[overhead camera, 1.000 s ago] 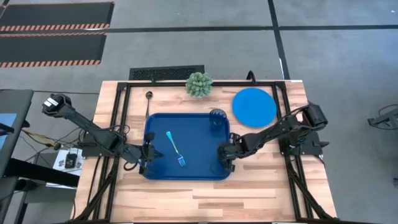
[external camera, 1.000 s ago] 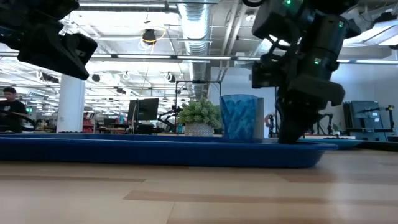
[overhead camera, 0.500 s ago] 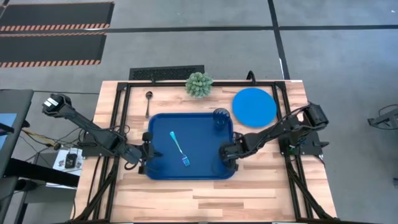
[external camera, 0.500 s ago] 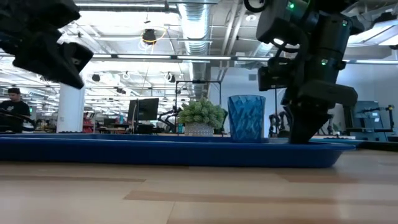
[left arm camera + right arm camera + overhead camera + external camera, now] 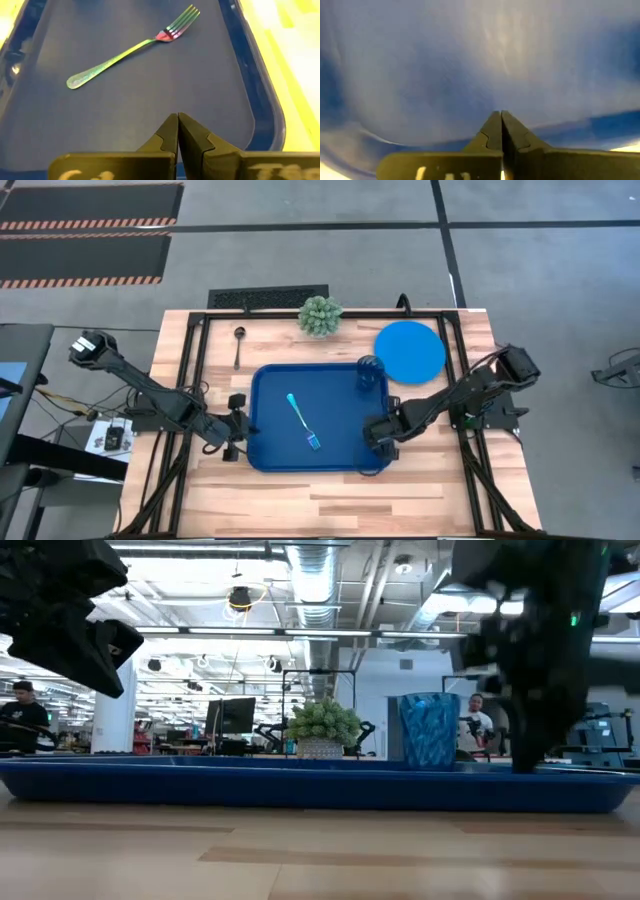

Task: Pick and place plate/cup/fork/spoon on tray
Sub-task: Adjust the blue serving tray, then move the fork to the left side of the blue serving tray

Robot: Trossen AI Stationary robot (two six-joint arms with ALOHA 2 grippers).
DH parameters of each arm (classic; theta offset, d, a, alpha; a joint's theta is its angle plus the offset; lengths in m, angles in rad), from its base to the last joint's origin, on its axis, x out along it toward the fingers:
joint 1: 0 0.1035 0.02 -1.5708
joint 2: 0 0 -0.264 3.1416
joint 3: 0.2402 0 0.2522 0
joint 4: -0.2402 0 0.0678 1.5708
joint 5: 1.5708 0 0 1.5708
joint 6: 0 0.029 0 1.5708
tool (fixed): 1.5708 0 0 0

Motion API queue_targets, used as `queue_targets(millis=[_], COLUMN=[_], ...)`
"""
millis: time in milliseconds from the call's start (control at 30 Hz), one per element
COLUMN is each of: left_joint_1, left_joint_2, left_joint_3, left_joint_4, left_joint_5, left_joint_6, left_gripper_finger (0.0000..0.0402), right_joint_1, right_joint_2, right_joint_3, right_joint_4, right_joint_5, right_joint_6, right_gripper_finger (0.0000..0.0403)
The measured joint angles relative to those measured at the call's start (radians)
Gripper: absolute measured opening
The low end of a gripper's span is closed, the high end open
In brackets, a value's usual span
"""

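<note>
Fork (image 5: 302, 421) and cup (image 5: 370, 373) on tray (image 5: 268, 455). Plate (image 5: 409, 350), spoon (image 5: 238, 344) remain near tabletop's far edge. Left gripper (image 5: 236, 439), right gripper (image 5: 376, 437): clenched, empty.

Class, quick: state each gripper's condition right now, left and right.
Left gripper: closed, holding nothing, at the tray's left edge.
Right gripper: closed, pressed on the tray's right rim.

Two dark, slender jointed arms are seen, each ended by a black left gripper (image 5: 177, 131) and right gripper (image 5: 500, 129) of wedge-shaped fingers; cables are trailed beside both bases.
</note>
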Motion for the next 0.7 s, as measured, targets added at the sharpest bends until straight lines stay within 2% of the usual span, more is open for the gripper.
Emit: queue_targets(millis=[167,367,500,700], left_joint_1=[0.029,0.207,0.316,0.417], left_joint_2=[0.093,0.227,0.334,0.541], left_joint_3=[0.003,0.111,0.222,0.418], left_joint_4=[0.155,0.207,0.144,-0.052], left_joint_5=[0.009,0.242,0.359,0.482], left_joint_6=[0.109,0.328,0.495,0.696], left_gripper_finger=[0.0000,0.0001,0.0021,0.0082], right_joint_1=[0.043,0.090,0.101,0.108], right_joint_2=[-0.074,-0.116,-0.125,-0.125], right_joint_3=[0.000,0.002,0.003,0.003], right_joint_4=[0.122,0.259,0.259,0.238], right_joint_5=[0.017,0.022,0.026,0.012], right_joint_6=[-0.001,-0.034,-0.032,-0.031], right_gripper_finger=[0.0006,0.0006,0.0006,0.0006])
